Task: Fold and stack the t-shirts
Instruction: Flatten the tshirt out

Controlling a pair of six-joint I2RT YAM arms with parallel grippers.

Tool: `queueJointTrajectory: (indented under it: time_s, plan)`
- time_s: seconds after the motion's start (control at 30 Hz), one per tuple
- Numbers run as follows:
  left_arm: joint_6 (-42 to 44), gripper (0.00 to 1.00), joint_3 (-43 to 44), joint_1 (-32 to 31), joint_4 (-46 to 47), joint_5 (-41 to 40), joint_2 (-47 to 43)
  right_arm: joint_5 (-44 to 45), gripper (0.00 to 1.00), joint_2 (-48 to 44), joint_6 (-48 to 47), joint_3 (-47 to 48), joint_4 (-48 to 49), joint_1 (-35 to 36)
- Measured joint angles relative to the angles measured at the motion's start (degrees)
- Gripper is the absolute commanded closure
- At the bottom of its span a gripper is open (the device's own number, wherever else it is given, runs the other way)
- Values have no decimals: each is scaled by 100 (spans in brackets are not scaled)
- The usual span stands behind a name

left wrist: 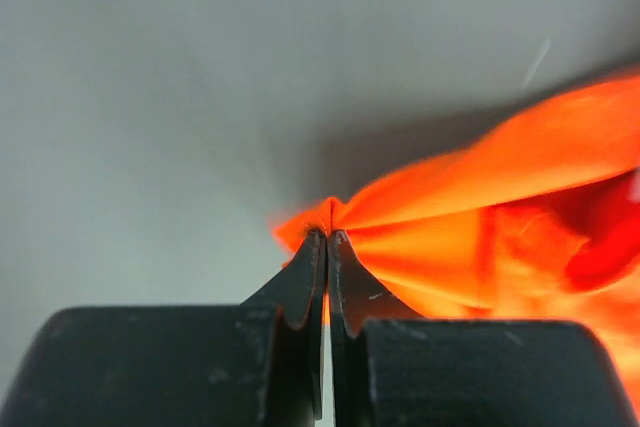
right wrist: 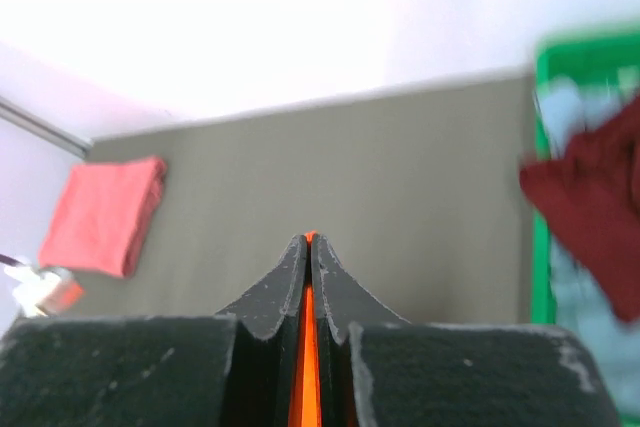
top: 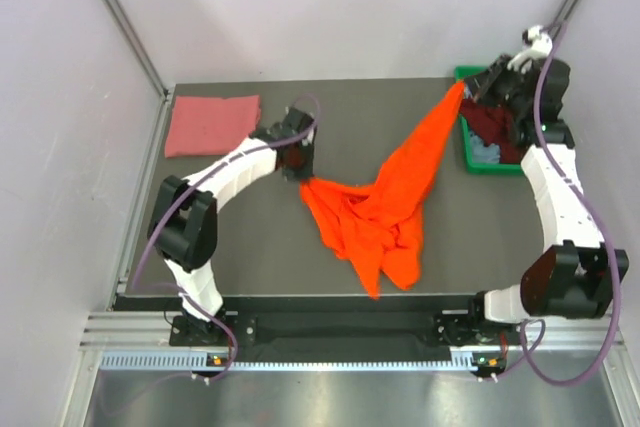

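Note:
A bright orange t-shirt [top: 385, 209] lies crumpled in the middle of the dark table, one end stretched up toward the back right. My left gripper [top: 299, 171] is shut on its left corner; in the left wrist view the jaws [left wrist: 327, 235] pinch orange cloth [left wrist: 480, 237]. My right gripper [top: 468, 87] is shut on the raised end, an orange sliver [right wrist: 308, 347] showing between its jaws [right wrist: 309, 239]. A folded salmon pink t-shirt [top: 211, 123] rests at the back left. A dark maroon t-shirt [top: 495, 127] and a pale blue-grey one [top: 487, 153] lie in the green bin [top: 470, 155].
The green bin stands at the table's back right edge, right under my right arm. Grey walls with metal frame posts close in the table at the back and both sides. The arm bases sit on a rail along the near edge.

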Motion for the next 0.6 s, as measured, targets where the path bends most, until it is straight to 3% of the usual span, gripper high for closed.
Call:
queueJointTrajectory:
  time_s: [0.13, 0.23, 0.33, 0.47, 0.5, 0.53, 0.6]
  plan:
    - [195, 100, 1279, 188, -162, -597, -332, 153, 100, 264, -146, 1346, -466, 157]
    - [216, 100, 1257, 90, -214, -841, -1078, 382, 100, 11, -256, 1729, -656, 186]
    - [160, 100, 479, -319, -131, -938, -1867, 754, 100, -503, -321, 1368, -990, 184]
    - [-90, 100, -1259, -975, -52, -837, -2380, 1270, 100, -1176, -393, 225, -1585, 142]
    - [-160, 97, -1676, -1080, -63, -756, -2378, 1381, 100, -1290, -396, -125, -1751, 109]
    - [-234, 78, -2063, -1154, -61, -649, -2339, 1462, 100, -1370, -400, -452, -1878, 72]
    - [-337, 63, -2653, -1207, -103, -354, -2282, 1600, 100, -1423, -400, -962, -2214, -11]
